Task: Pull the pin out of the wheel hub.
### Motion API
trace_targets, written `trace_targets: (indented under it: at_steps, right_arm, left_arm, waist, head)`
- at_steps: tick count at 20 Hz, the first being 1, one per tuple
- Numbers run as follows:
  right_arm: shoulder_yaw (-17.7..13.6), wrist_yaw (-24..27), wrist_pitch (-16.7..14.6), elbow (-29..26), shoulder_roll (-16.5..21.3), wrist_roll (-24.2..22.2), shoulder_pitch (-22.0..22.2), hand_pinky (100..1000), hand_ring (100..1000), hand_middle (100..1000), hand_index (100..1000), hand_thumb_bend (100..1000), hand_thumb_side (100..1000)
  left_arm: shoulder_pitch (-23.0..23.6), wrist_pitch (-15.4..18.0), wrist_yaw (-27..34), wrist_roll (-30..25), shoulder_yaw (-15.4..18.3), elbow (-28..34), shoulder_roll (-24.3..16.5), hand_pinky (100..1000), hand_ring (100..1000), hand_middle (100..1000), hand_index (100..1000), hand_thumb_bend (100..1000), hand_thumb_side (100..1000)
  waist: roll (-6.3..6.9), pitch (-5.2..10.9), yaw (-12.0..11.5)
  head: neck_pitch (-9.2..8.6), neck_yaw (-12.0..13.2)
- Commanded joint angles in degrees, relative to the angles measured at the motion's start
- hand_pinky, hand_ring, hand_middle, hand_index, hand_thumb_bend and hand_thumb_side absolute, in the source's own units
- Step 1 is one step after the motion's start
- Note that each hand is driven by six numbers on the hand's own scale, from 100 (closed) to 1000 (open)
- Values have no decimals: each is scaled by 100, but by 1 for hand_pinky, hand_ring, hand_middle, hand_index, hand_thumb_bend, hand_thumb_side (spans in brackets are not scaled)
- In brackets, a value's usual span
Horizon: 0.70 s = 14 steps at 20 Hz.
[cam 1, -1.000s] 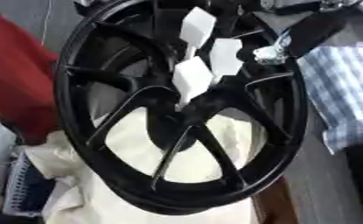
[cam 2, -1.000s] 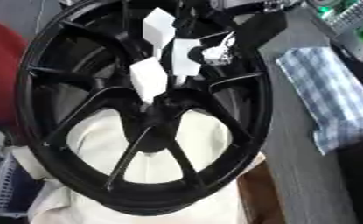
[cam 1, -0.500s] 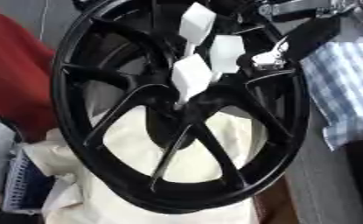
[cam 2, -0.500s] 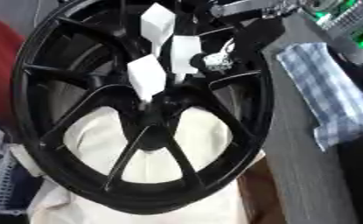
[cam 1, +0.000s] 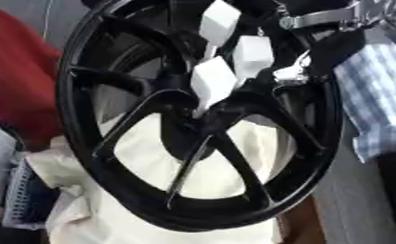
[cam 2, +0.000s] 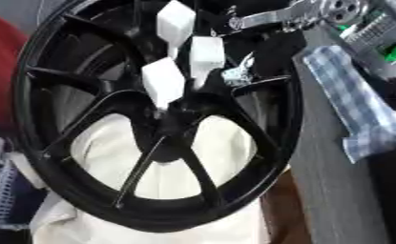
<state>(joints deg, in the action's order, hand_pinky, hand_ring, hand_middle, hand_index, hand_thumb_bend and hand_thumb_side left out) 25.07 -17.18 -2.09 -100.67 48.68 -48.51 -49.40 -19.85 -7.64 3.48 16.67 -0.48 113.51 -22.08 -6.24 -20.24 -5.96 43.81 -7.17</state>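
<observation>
The black wheel [cam 1: 201, 119] lies flat on cream cloth [cam 1: 201, 190], three white-headed pins [cam 2: 163, 83] projecting from its hub [cam 2: 171, 128]; the right robot hand [cam 2: 238, 71] reaches over the far-right spokes, finger state indeterminable, and should draw one pin straight along its axis.

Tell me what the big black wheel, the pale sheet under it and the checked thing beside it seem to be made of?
The wheel looks like cast metal under black paint: rigid spokes with a dull sheen. The pale sheet looks like cloth, since it creases and folds. The checked thing also seems woven fabric, lying limp with a blue-white check.
</observation>
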Motion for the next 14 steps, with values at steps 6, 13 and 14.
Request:
trace_targets:
  at_steps: [6,13,14]
  right_arm:
    - [-81,166,442,-60,59,746,-69,847,835,455,617,162,558]
    - [-38,745,893,-194,75,1184,-89,815,778,367,519,100,493]
    - [-38,823,937,-220,80,1203,-92,815,776,358,513,100,493]
  left_arm:
    - [-85,-18,31,-40,18,109,-32,675,504,556,690,100,643]
    - [-79,-31,34,-45,35,109,-8,676,504,556,689,100,641]
    - [-81,-32,34,-46,38,109,-9,676,504,556,689,100,640]
  waist:
    - [2,77,-2]
    - [17,96,3]
    - [22,104,4]
  head:
    - [31,25]
    - [31,51]
    - [31,51]
